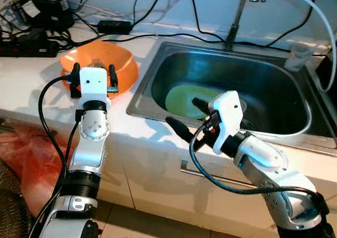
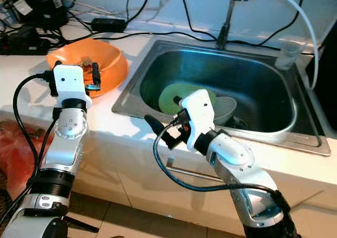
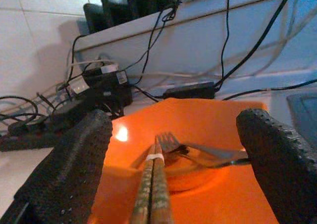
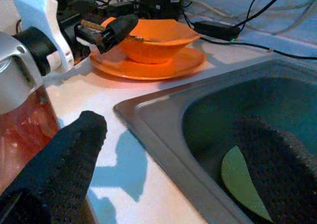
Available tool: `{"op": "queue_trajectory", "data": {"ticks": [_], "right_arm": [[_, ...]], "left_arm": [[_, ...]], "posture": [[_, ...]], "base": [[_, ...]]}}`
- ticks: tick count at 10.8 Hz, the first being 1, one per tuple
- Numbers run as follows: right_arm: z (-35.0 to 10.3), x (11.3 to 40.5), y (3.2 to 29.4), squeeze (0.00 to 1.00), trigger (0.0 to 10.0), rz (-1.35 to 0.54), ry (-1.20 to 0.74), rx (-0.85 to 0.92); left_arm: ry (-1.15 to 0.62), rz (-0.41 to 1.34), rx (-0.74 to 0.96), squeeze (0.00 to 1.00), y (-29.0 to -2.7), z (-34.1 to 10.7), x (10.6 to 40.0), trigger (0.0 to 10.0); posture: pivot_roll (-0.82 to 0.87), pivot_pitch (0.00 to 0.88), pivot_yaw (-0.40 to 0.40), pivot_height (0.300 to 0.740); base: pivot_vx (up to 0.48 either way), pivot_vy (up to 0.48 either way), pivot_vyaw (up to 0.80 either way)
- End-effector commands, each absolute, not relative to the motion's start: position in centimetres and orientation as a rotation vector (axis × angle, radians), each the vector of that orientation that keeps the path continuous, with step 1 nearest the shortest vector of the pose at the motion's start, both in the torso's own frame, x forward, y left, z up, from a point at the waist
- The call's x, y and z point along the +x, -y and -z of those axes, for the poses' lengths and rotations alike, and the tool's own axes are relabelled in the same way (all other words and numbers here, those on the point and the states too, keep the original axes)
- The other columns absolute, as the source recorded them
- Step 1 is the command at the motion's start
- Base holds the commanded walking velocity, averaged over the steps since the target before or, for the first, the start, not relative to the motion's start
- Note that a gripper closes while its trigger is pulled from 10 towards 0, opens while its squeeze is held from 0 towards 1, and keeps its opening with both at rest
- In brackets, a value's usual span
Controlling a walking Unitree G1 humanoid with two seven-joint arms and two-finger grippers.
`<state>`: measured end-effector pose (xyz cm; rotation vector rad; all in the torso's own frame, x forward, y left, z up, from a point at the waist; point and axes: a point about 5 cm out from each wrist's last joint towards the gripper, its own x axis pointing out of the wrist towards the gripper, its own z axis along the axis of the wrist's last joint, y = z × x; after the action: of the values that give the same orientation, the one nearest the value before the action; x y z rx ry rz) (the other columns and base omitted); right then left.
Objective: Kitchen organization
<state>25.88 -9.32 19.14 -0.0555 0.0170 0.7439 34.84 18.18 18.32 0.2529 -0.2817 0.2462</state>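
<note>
An orange bowl (image 1: pixel 97 55) stands on an orange plate (image 1: pixel 129 77) on the white counter, left of the sink. Inside the bowl lie a pair of wooden chopsticks (image 3: pixel 153 184) and a metal fork (image 3: pixel 171 142). My left gripper (image 1: pixel 95 72) is open at the bowl's near rim, one finger on each side and nothing held. A green plate (image 1: pixel 181 98) lies in the steel sink (image 1: pixel 142 103), with a clear bowl (image 2: pixel 225 109) beside it. Over the sink's front rim my right gripper (image 1: pixel 189 117) hovers open and empty, above the green plate's near edge.
Power strips and black cables (image 1: pixel 31 32) crowd the counter's back left. A faucet (image 1: pixel 237 17) with a white hose rises behind the sink, and a clear cup (image 1: pixel 299 56) stands at its right corner. A red bag (image 1: pixel 21 159) hangs below the counter's front edge at the left.
</note>
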Motion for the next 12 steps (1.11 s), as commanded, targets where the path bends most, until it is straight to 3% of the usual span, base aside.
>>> {"op": "queue_trajectory", "data": {"ticks": [1, 3, 4, 12], "right_arm": [[-19.2, 26.1, 9.4, 0.0, 10.0, -0.743, -0.016, -0.067], [-19.1, 26.2, 9.3, 0.0, 10.0, -0.745, -0.014, -0.069], [-19.1, 26.3, 9.3, 0.0, 10.0, -0.745, -0.012, -0.071], [-19.1, 26.9, 9.1, 0.0, 10.0, -0.757, 0.004, -0.08]], "left_arm": [[0.3, -0.262, 0.233, 1.0, -18.1, -19.0, 34.7, 10.0], [0.303, -0.258, 0.231, 1.0, -17.7, -19.2, 34.4, 10.0], [0.321, -0.254, 0.237, 0.0, -17.4, -19.8, 34.4, 10.0], [0.28, -0.236, 0.261, 0.0, -17.5, -18.3, 32.1, 10.0]], "posture": [[-0.06, 0.015, -0.015, 0.74], [-0.05, 0.01, -0.014, 0.74], [-0.05, 0.004, -0.01, 0.74], [-0.02, 0.0, -0.022, 0.74]], "base": [[0.0, 0.0, 0.0], [0.0, 0.0, 0.0], [0.0, 0.0, 0.0], [0.0, 0.0, 0.0]]}}
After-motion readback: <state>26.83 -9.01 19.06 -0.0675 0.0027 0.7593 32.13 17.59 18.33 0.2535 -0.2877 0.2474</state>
